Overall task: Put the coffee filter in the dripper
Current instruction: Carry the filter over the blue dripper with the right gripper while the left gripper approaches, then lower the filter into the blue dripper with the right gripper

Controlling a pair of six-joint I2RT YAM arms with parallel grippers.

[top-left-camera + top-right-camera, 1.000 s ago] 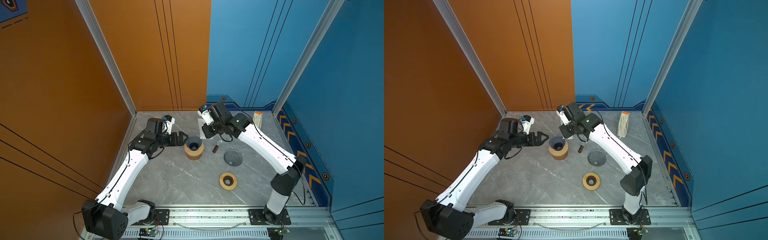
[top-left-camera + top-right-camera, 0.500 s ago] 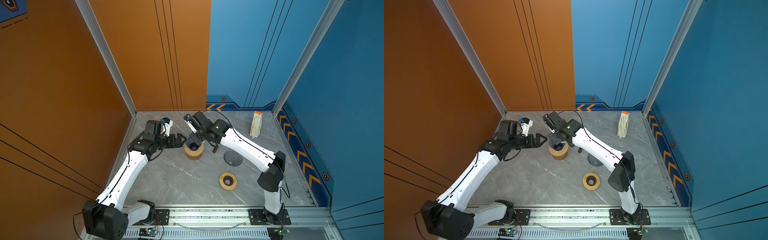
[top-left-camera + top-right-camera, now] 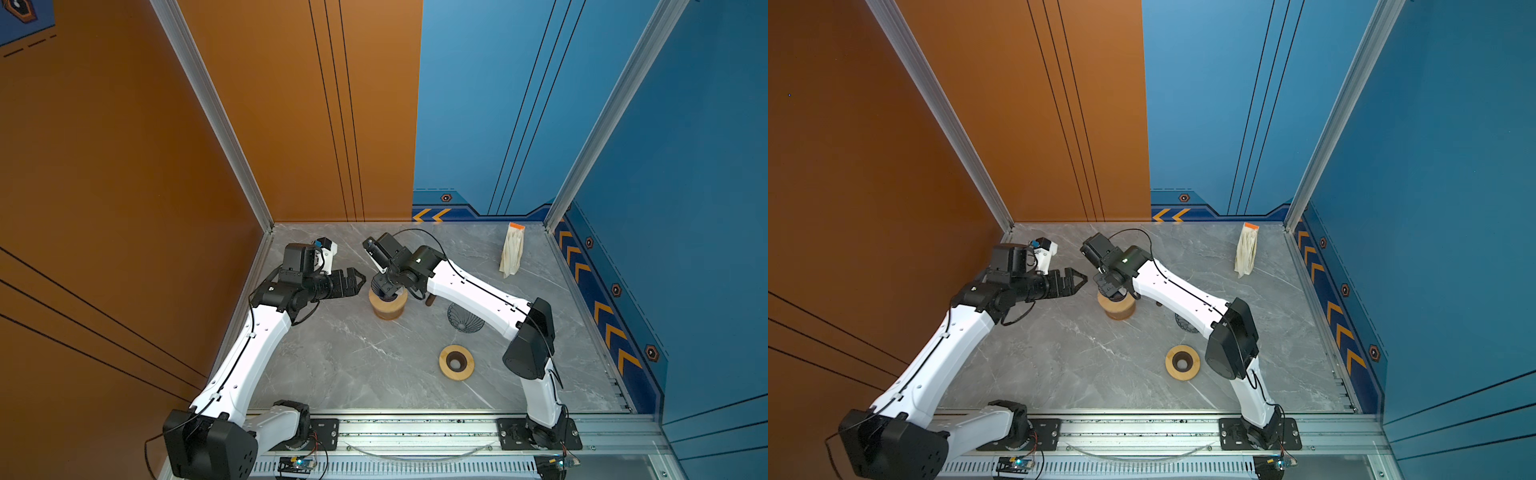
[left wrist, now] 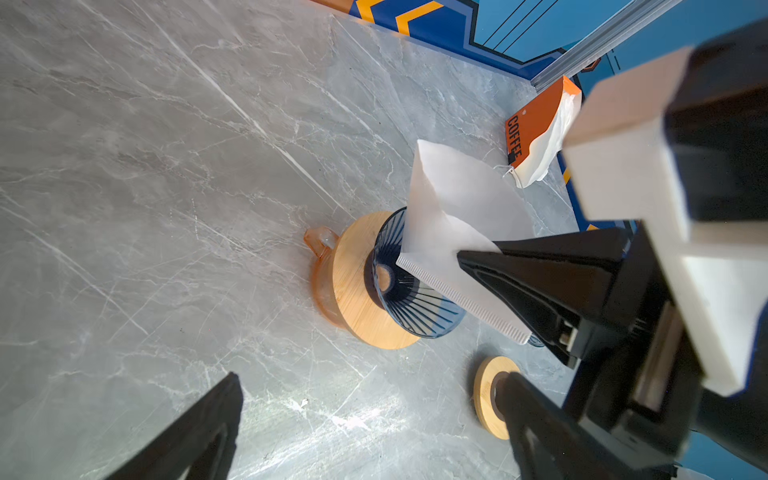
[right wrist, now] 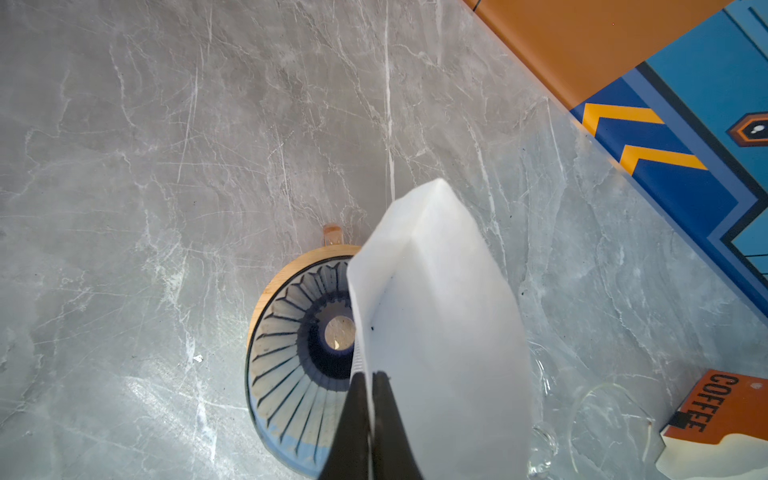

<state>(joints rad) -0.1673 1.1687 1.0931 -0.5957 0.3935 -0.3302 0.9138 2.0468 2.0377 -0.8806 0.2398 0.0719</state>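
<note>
The coffee filter [image 5: 436,311] was held pinched between the right gripper's [image 5: 372,376] closed jaws, over the dripper's [image 5: 286,353] mouth. The left gripper [image 3: 357,279] was seen spread wide and empty, beside the dripper.

Legible text: the word "COFFEE", printed in black capitals on the orange header card [image 5: 725,401] of the filter pack [image 3: 512,253], far right on the tabletop [image 3: 353,353].
</note>
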